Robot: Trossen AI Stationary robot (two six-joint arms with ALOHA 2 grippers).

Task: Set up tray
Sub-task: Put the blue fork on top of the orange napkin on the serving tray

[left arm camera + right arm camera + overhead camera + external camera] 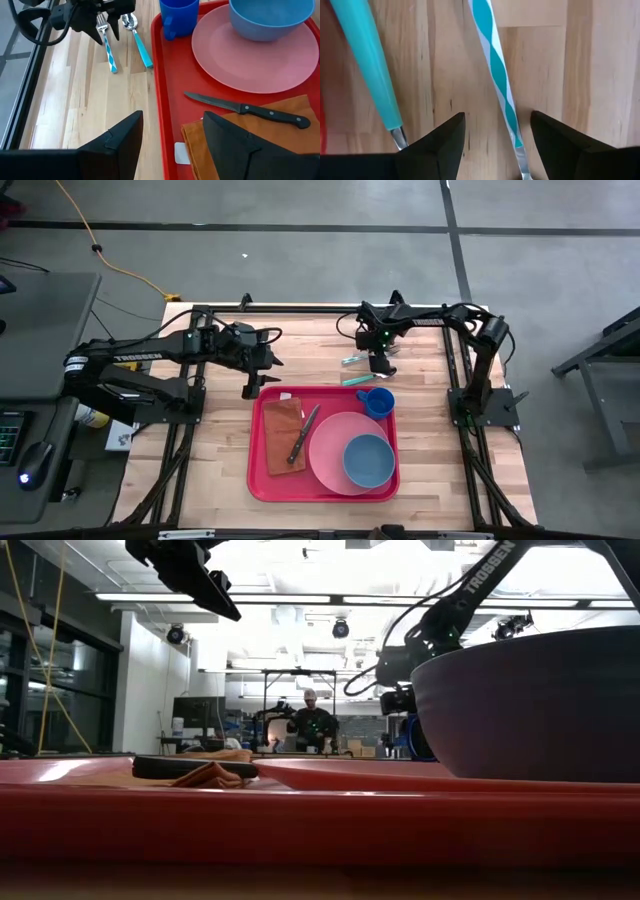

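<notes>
Fingers on your right gripper (495, 137) are sitting spread apart with nothing between them, and they're hanging right over the striped fork (499, 80), whose teal-and-white handle is running up between the two tips. Just beside it the spoon (365, 70) with the plain teal handle is lying on the bare wood. From above you're seeing that gripper (381, 364) poised over both utensils on the table (200, 470), just past the far edge of the tray (258, 480).

Your left gripper (257, 383) is also standing open and holding nothing. It's hovering off the tray's far left corner, and in its wrist view one finger (120, 145) is showing over the wood while the other is showing over the brown napkin (200, 142).

The tray itself is sitting in the middle of the table, toward the near side. On it you're looking at the napkin on the left with a black-handled knife (303, 435) lying across it, blade pointing toward the far side. The pink plate (330, 455) is taking up the right half, with a blue bowl (368, 461) resting on it. A blue cup (378, 401) is standing in the tray's far right corner, near the spoon.

In the low view a person (312, 720) is sitting far back in the room.
</notes>
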